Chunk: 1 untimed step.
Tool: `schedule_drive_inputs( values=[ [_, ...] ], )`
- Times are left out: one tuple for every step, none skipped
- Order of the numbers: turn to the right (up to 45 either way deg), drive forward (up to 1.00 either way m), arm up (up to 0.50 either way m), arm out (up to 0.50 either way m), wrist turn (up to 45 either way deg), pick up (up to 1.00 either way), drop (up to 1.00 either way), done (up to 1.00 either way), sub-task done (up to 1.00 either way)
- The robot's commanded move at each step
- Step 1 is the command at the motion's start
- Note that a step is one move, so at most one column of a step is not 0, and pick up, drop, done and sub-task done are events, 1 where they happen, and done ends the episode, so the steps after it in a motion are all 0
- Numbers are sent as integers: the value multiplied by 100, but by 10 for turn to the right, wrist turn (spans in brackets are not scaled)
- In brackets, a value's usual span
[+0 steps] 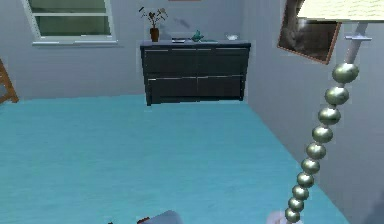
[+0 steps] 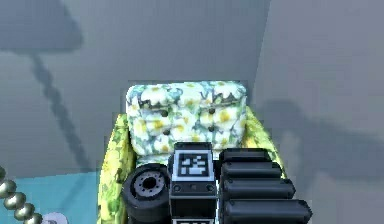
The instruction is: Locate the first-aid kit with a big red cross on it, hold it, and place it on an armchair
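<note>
The armchair (image 2: 185, 110) stands upright with its back to a grey wall (image 2: 150, 40), near a corner of the room, and faces the camera in the arm side view. Its cushioned backrest is pale with white and yellow flowers and green leaves. The padded arms on both sides are yellow-green. Most of the seat is hidden.

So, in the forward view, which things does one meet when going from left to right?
window → dresser → lamp
</note>
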Motion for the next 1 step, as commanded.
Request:
schedule_drive_inputs(
  values=[
    [0, 0, 0, 36, 0, 0, 0, 0, 0]
  ],
)
